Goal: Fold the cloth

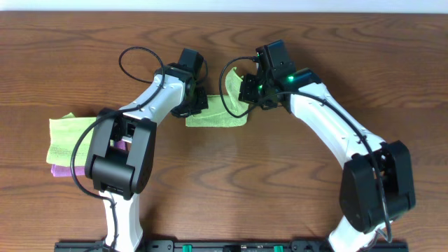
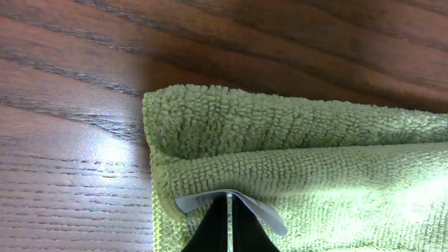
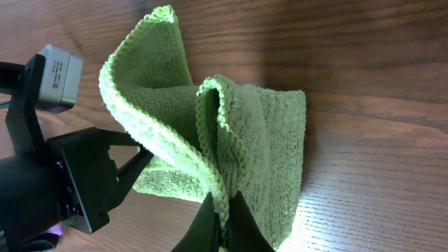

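Note:
The lime-green cloth [image 1: 217, 120] lies partly folded at the table's far middle, between both arms. One part rises in a loose fold [image 1: 232, 85] toward the right arm. My left gripper [image 1: 199, 105] sits at the cloth's left end. In the left wrist view the cloth [image 2: 315, 168] lies doubled, and the left gripper [image 2: 229, 201] is shut on its edge and white label [image 2: 260, 210]. My right gripper [image 1: 247, 96] is shut on the cloth's stitched hem [image 3: 210, 140], as the right wrist view shows at the right gripper [image 3: 224, 206], holding that edge up off the table.
A paler yellow-green cloth square [image 1: 66, 136] lies at the left on a purple-pink cloth [image 1: 61, 170]. The left arm's housing [image 1: 122, 154] stands beside them. The right arm's base [image 1: 296, 246] is at the front right. Bare wooden table [image 1: 294, 175] lies between.

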